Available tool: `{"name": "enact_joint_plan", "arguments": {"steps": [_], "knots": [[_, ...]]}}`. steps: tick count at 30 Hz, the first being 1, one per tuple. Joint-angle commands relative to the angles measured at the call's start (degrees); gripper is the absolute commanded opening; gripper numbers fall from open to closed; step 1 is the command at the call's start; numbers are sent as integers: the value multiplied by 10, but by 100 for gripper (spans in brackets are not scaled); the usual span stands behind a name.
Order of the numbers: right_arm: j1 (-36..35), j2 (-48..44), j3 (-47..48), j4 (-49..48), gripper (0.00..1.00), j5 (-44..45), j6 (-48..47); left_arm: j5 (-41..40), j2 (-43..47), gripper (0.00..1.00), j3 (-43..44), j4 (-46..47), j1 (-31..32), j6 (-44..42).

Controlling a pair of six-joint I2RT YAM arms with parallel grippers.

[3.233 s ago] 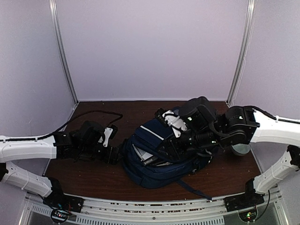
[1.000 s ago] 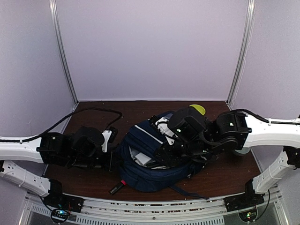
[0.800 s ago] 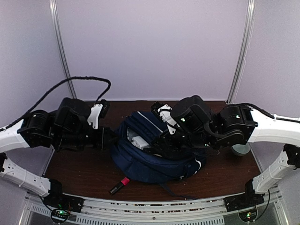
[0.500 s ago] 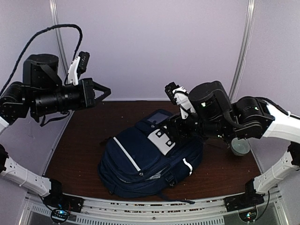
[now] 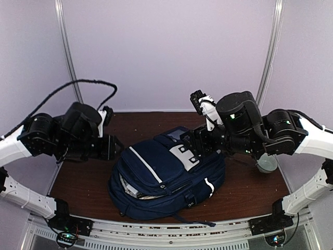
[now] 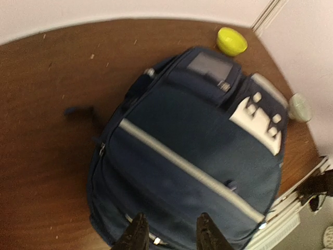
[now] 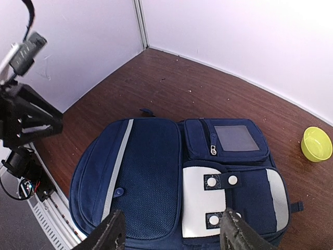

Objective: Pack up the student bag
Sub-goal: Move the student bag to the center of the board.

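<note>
The student bag (image 5: 166, 174) lies front side up in the middle of the table. It is navy with white trim lines and a white patch (image 5: 186, 154). Its near-left side gapes and shows pale contents (image 5: 130, 188). My left gripper (image 5: 115, 146) hovers left of the bag, apart from it. In the left wrist view the bag (image 6: 192, 151) fills the frame below the open, empty left gripper (image 6: 170, 232). My right gripper (image 5: 193, 139) hangs over the bag's top end. In the right wrist view the right gripper (image 7: 173, 232) is wide open and empty above the bag (image 7: 151, 177).
A yellow bowl (image 7: 317, 144) sits at the back right, also in the left wrist view (image 6: 232, 41). A grey round object (image 5: 266, 164) lies under the right arm. The left arm's black cable (image 5: 78, 86) loops up at the back left. Purple walls enclose the table.
The bag now lies front up where both grippers earlier worked at its opening. The left arm has risen from low beside the bag. The small red and black item by the front edge no longer shows.
</note>
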State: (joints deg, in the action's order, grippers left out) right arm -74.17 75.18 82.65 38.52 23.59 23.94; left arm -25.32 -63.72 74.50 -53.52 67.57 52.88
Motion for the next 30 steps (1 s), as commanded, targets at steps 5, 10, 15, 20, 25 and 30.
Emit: {"name": "enact_joint_plan", "arguments": {"steps": [5,10,15,20,25,30], "knots": [[2,-11,-30,-20,62,-20,17,78,89,47,-217,-7,-3,138],[2,4,-32,-24,62,-41,24,78,92,52,-252,61,-4,121],[2,8,-33,-19,62,-53,27,43,79,55,-235,68,-44,19],[2,8,-31,-1,62,-63,20,74,86,54,-247,96,-127,-149],[0,17,-29,-6,62,-105,10,90,74,49,-269,108,-171,-214],[-43,56,-29,-26,59,-176,-19,151,91,46,-310,162,-236,-228]]}}
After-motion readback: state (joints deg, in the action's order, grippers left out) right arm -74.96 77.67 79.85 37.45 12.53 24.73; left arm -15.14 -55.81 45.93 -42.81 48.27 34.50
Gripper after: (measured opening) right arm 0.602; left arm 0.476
